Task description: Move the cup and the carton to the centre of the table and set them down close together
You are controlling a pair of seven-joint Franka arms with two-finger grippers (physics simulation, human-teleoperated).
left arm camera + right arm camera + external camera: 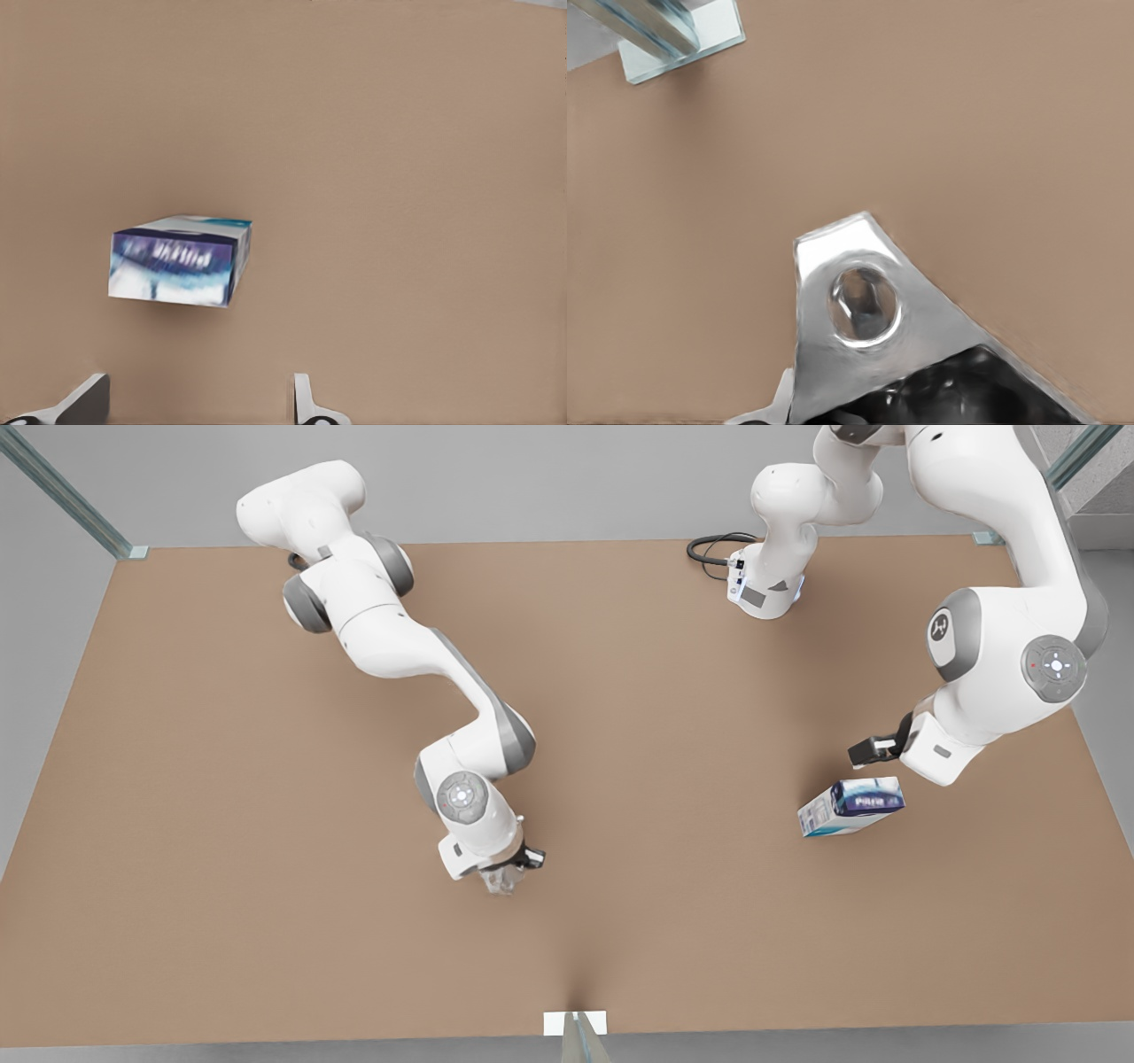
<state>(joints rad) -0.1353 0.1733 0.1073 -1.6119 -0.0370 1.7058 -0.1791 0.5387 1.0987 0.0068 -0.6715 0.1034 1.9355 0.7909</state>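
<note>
The silvery faceted cup (499, 880) (859, 310) sits in my right gripper (509, 868), which is shut on it just above the table (266, 824), a little towards the front view's left of the middle and near the front edge. The white carton with the dark blue label (851, 806) (182, 261) lies on its side at the front view's right. My left gripper (199, 385) hovers open beside the carton, not touching it, its fingers (89, 398) spread wide. The left arm's hand (939, 748) hangs just above and right of the carton.
A glass post on a white foot (576, 1024) (673, 35) stands at the middle of the table's front edge, close to the cup. A black cable (711, 547) loops by the arm base (766, 589) at the back. More posts mark the back corners.
</note>
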